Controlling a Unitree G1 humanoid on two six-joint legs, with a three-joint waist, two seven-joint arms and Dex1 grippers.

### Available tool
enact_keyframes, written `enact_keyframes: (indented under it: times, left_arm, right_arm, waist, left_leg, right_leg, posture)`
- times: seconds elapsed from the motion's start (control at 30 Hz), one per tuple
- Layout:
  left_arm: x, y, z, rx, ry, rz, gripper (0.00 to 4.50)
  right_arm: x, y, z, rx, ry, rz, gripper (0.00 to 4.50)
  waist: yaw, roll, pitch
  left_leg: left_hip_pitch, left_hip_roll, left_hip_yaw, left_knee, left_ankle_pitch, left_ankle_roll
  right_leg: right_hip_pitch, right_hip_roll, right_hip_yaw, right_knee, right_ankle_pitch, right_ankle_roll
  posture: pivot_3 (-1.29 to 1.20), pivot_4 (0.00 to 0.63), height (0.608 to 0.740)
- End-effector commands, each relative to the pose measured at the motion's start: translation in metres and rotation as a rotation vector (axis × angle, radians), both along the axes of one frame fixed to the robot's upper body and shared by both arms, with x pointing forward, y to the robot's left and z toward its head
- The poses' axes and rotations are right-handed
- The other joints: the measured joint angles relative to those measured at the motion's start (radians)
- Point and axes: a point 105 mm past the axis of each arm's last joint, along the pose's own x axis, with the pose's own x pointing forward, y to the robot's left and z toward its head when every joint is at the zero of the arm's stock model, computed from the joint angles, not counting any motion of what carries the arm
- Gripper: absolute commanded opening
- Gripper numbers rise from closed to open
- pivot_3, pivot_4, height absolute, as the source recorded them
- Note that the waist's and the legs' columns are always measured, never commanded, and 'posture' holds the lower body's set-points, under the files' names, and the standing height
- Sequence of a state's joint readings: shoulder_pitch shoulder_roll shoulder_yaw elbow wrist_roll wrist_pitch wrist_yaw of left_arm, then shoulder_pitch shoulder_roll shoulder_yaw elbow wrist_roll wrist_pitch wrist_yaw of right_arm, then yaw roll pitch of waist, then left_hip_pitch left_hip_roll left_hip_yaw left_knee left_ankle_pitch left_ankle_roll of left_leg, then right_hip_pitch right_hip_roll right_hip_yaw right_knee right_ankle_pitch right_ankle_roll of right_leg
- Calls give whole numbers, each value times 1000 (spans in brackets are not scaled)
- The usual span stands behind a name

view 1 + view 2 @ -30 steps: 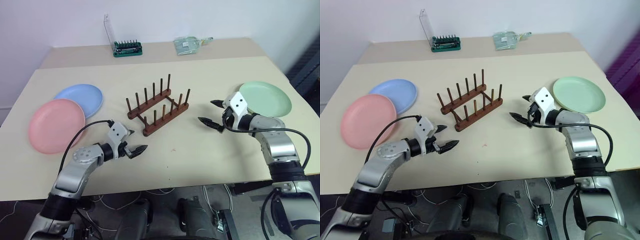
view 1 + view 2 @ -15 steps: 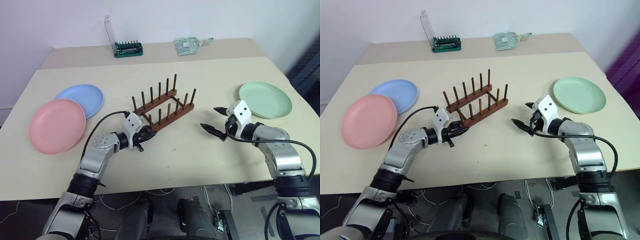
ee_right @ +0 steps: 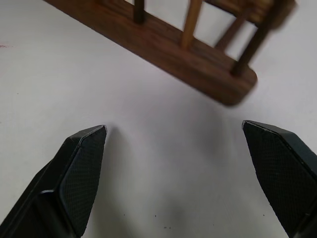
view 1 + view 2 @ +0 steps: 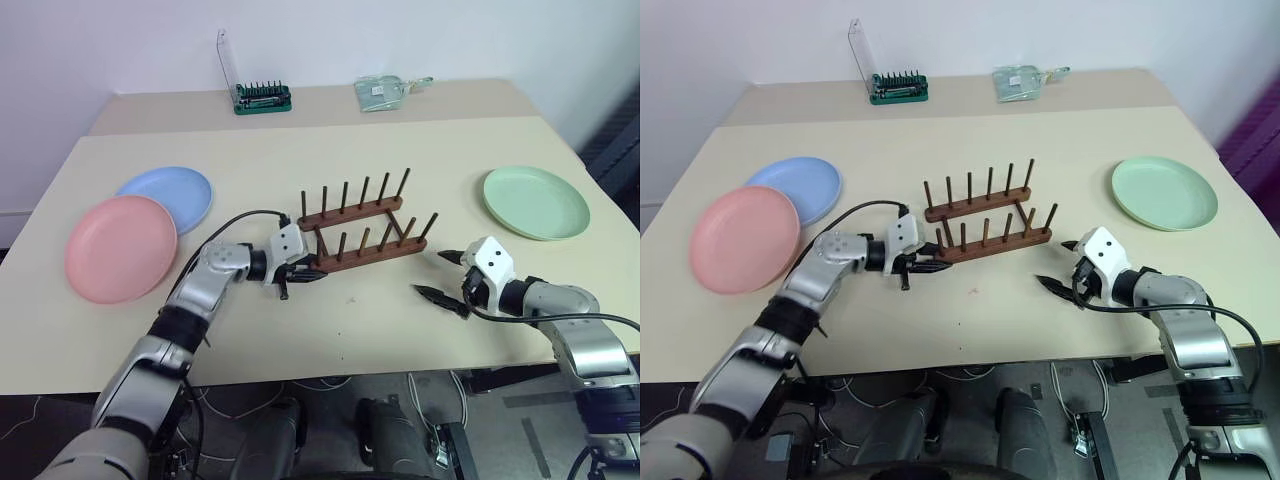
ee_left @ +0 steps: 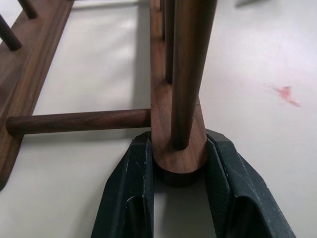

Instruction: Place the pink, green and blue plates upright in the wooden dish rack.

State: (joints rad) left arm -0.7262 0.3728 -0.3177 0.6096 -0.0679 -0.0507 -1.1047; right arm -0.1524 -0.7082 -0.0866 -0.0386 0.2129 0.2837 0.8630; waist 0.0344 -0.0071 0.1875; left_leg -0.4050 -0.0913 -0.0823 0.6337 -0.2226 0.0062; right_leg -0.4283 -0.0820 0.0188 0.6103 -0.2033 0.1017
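Note:
The dark-brown wooden dish rack (image 4: 365, 231) stands in the middle of the table with its upright pegs. My left gripper (image 4: 305, 274) is shut on the left end of the rack's near base bar (image 5: 177, 153); both fingers press its sides. The pink plate (image 4: 121, 248) lies flat at the left, with the blue plate (image 4: 170, 195) just behind it, partly tucked under its edge. At the right lies the green plate (image 4: 535, 202). My right gripper (image 4: 447, 277) hovers open near the rack's right end (image 3: 233, 84), holding nothing.
A green screwdriver-bit set (image 4: 262, 96) with a raised clear lid and a clear plastic packet (image 4: 388, 91) sit at the table's far edge. A small red mark (image 5: 286, 94) shows on the table close to the rack.
My left gripper moved right to the rack, shut on its near bar end and swung the rack round to lie more across the table. My right gripper drew back toward the near edge.

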Motion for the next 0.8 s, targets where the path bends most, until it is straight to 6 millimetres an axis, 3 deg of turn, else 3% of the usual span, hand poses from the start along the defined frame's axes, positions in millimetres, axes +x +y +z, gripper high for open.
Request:
enact_keyframes:
  times: [0.03,0.23,0.33,0.4,0.43,0.53,0.63,0.7,0.8]
  left_arm:
    - [6,3,-13,31,55,12,1813]
    - [13,11,-10,-25,72,91,4463]
    - [7,35,-10,-52,113,165,4488]
    - [-9,49,-12,-43,137,171,4500]
    - [-17,52,-12,-46,154,175,3891]
    - [-40,50,-10,-44,184,146,2674]
    - [-59,26,-9,-39,189,102,1190]
    - [-58,11,-10,-33,171,129,1190]
    - [-49,5,-16,-8,156,196,1190]
  right_arm:
    - [-3,-1,18,-2,-65,-12,4500]
    - [-6,0,20,-5,-68,-23,4500]
    - [-7,-2,19,-15,-50,-20,4500]
    - [-7,-3,16,-32,-30,-15,3988]
    - [-8,-2,15,-34,-24,-5,3687]
    - [-8,3,14,-29,-13,12,2243]
    - [-1,8,9,-63,-23,5,766]
    - [4,12,4,-85,-18,6,766]
    - [8,16,-2,-98,-10,11,766]
  waist:
    - [3,0,0]
    - [2,0,0]
    - [-8,0,0]
    - [-24,0,0]
    - [-31,0,0]
    - [-44,0,0]
    - [-43,0,0]
    - [-29,0,0]
    - [-16,0,0]
  left_leg:
    - [0,0,0,0,0,0]
    - [0,0,0,0,0,0]
    - [0,0,0,0,0,0]
    - [0,1,-1,-1,0,0]
    - [0,1,-1,-1,0,0]
    - [2,2,-1,-3,0,0]
    - [2,2,-1,-2,0,0]
    - [1,1,-1,-2,0,0]
    - [1,1,-1,0,0,0]
  right_leg:
    - [0,0,0,0,0,0]
    - [0,0,0,0,0,1]
    - [0,1,0,0,1,1]
    - [0,1,0,1,1,2]
    - [-1,0,0,1,1,1]
    - [-1,0,1,2,1,1]
    - [0,0,1,1,1,1]
    - [0,-1,1,1,0,1]
    - [1,0,0,1,0,1]
  posture:
    - [0,150,740]
    - [0,150,740]
    - [0,150,740]
    - [0,150,740]
    - [0,150,740]
    - [0,150,740]
    - [0,150,740]
    - [0,150,740]
    - [0,150,740]
